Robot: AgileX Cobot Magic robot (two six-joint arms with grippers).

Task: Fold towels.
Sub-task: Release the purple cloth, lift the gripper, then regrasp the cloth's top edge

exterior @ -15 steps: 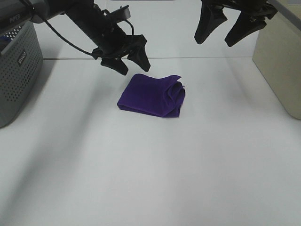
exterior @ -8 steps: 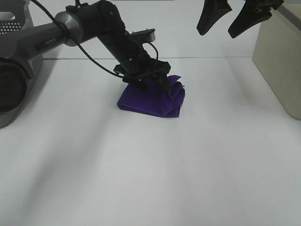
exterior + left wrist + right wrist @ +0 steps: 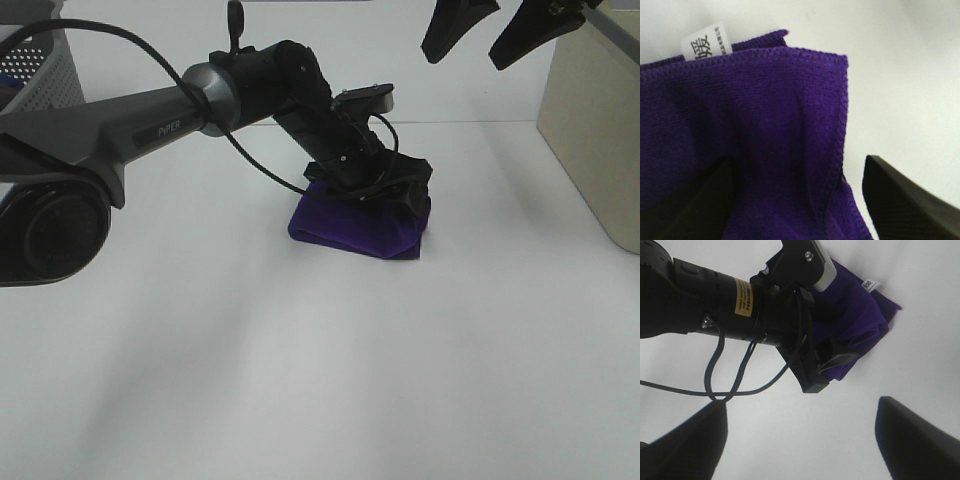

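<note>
The deep purple towel [image 3: 350,228] lies folded in a small bundle on the white table, right of centre. My left gripper [image 3: 385,195] is down on its right end, fingers spread. In the left wrist view the towel [image 3: 765,125] fills the space between my open fingers [image 3: 905,200], with its hemmed edge and white tag [image 3: 705,42] showing. My right gripper [image 3: 480,45] hangs open and empty high at the back right. The right wrist view looks down on the left arm and the towel [image 3: 855,305] under it.
A grey perforated basket [image 3: 40,70] stands at the back left edge. A beige box [image 3: 590,130] stands at the right edge. The left arm [image 3: 150,120] stretches across the table from the left.
My left gripper came down onto the towel and moved right. The towel has slid to the right with it and is more bunched. The right gripper stayed up high.
</note>
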